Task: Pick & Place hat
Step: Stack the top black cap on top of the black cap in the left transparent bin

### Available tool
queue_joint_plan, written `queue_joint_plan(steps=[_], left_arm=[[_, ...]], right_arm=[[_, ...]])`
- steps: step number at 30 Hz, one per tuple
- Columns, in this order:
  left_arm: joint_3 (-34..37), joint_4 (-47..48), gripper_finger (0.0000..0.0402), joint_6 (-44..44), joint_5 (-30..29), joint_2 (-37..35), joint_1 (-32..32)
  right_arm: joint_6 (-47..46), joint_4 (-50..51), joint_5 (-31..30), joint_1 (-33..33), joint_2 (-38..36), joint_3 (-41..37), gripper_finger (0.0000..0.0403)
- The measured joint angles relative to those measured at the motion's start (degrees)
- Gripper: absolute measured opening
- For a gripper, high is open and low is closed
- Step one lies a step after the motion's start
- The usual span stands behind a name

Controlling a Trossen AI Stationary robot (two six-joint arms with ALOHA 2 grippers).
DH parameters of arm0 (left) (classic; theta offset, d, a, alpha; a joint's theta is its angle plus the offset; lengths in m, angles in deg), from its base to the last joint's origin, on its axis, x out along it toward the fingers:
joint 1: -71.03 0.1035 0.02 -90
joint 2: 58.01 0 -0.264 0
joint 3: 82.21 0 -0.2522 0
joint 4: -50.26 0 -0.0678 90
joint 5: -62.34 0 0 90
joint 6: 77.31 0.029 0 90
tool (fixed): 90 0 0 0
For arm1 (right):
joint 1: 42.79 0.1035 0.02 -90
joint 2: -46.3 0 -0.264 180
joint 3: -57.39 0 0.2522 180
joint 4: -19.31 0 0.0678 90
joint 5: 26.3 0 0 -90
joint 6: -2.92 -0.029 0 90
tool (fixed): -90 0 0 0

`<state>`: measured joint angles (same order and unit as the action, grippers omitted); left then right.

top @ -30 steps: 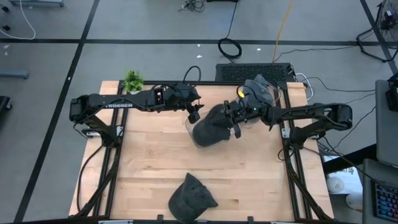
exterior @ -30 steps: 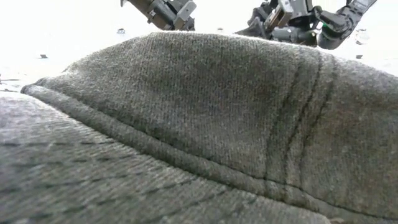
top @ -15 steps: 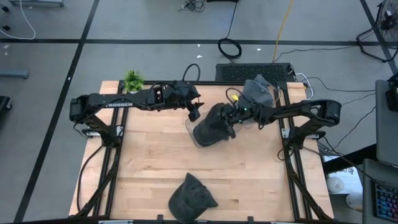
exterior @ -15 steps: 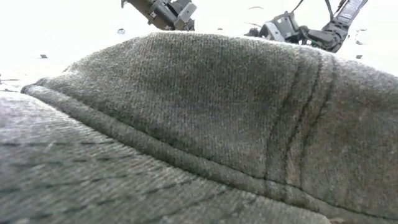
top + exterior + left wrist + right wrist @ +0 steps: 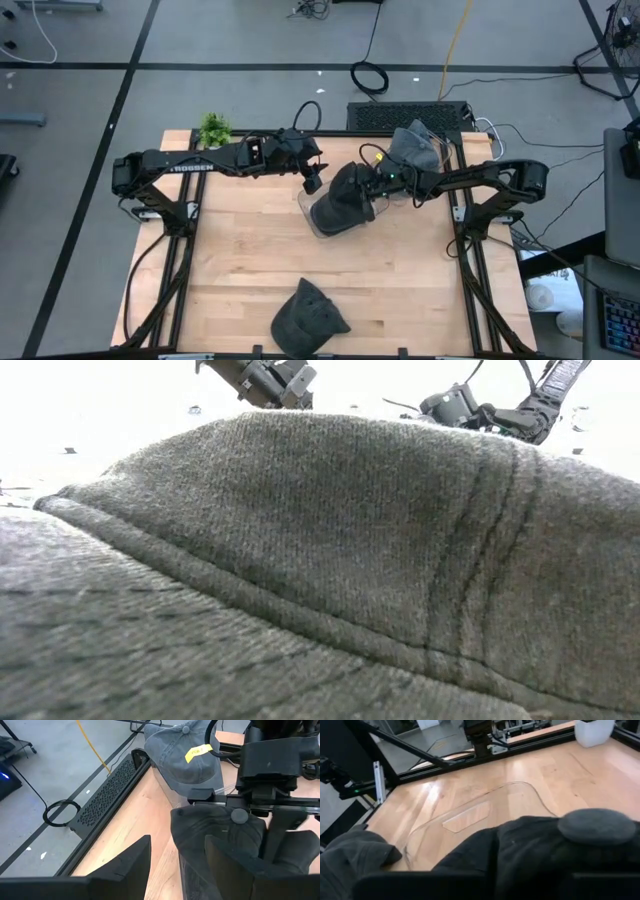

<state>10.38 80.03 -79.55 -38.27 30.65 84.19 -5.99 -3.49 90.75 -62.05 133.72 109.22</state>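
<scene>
A dark cap [image 5: 338,205] sits at the table's far middle, over a clear tray [image 5: 318,230]. My right gripper [image 5: 372,192] reaches in from the right and is shut on the cap. The cap's top button [image 5: 597,825] shows just past my right fingers. My left gripper [image 5: 314,181] hangs open just to the far left of the cap and touches nothing; its wrist view shows the cap [image 5: 215,845] ahead of its spread fingers [image 5: 177,840]. My right gripper holds the dark cap by its crown [image 5: 260,837], beside the top button [image 5: 239,815], pinched between the two fingers. The fingers come from the table's right, slanting down. The cap hangs toward the clear tray [image 5: 470,817]; whether it rests on the tray cannot be told.
A grey cap lies at the far right corner. Another dark grey cap [image 5: 305,318] lies at the near edge and fills the low view [image 5: 320,560]. A small potted plant [image 5: 213,130] stands at the far left corner.
My right arm has drawn its elbow in and turned at the wrist, shifting the gripper a little toward the far edge. The dark cap has moved with it and tipped up slightly. My left arm has kept still.
</scene>
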Motion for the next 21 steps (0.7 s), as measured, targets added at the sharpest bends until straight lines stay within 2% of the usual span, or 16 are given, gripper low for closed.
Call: queue_joint_plan(steps=[7, 11, 16, 21], left_arm=[[0.00, 0.00, 0.0198, 0.00, 0.00, 0.00, 0.01], [0.00, 0.00, 0.0198, 0.00, 0.00, 0.00, 0.01], [0.00, 0.02, 0.0198, -0.07, 0.00, 0.00, 0.00], [0.00, 0.02, 0.0198, -0.24, 0.00, 0.00, 0.01]], right_arm=[[-0.73, 0.04, 0.03, -0.13, -0.14, 0.01, 0.0170], [-0.86, 0.59, 0.14, -0.57, -2.79, -0.08, 0.0233], [-0.87, 2.37, 0.02, -0.64, -8.79, -0.08, 0.0281], [0.22, 5.48, -0.05, -2.16, -14.07, -0.08, 0.0306]])
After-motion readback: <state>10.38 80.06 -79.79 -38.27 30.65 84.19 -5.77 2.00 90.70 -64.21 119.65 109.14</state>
